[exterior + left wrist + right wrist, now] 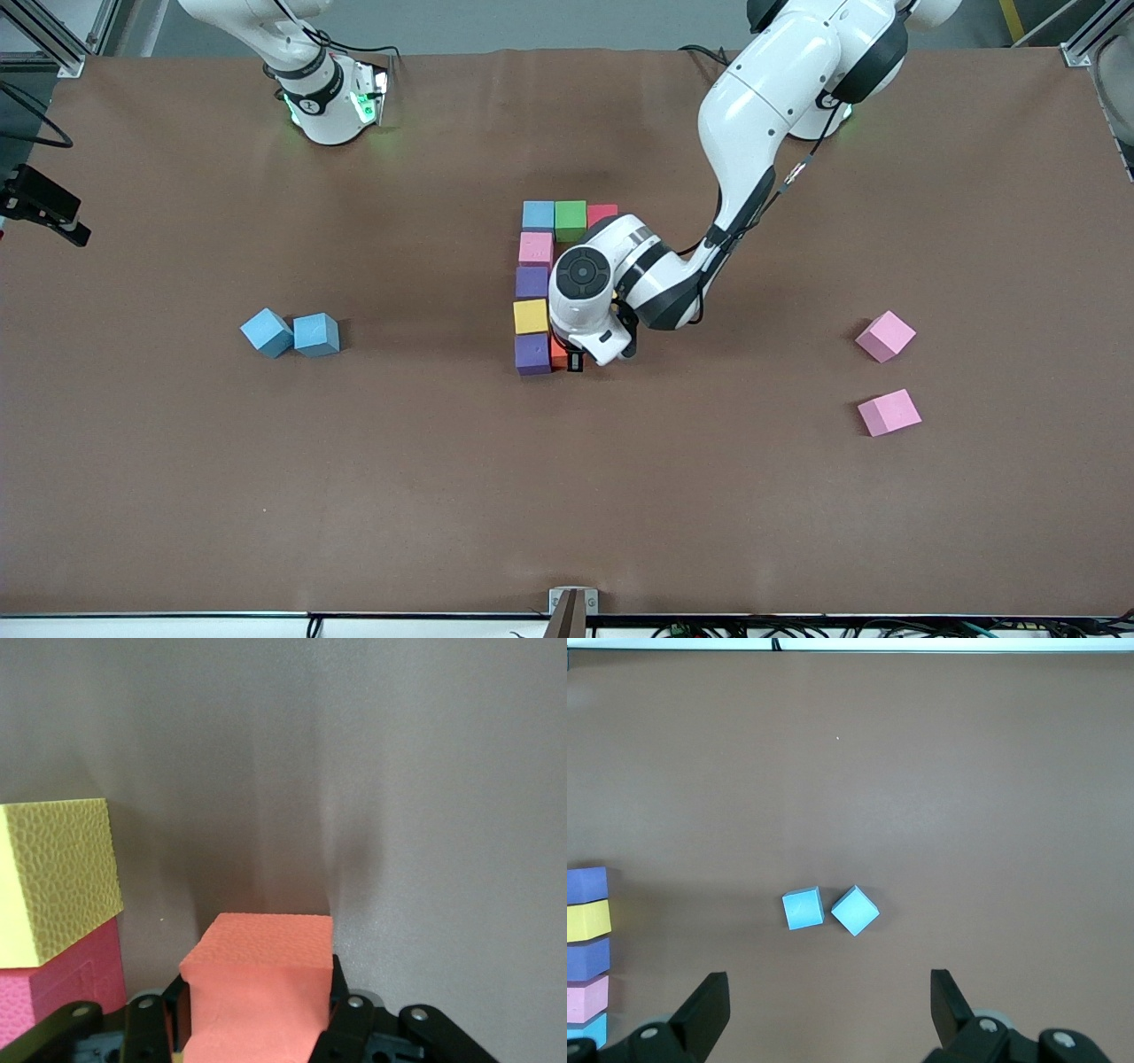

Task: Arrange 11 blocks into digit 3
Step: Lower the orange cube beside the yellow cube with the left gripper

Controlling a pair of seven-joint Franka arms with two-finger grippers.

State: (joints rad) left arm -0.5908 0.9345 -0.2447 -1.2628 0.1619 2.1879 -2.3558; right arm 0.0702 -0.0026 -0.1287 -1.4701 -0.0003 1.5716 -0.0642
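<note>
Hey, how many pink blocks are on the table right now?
3. One pink block in the column, under the blue one. Two loose pink blocks toward the left arm's end of the table. The left arm may hide others.

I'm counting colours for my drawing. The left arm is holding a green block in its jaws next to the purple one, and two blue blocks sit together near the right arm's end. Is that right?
Not quite. The block in the left gripper jaws is orange, not green; the left wrist view shows it clearly. The rest holds: it is beside the purple block, and the two blue blocks sit together near the right arm's end.
</note>
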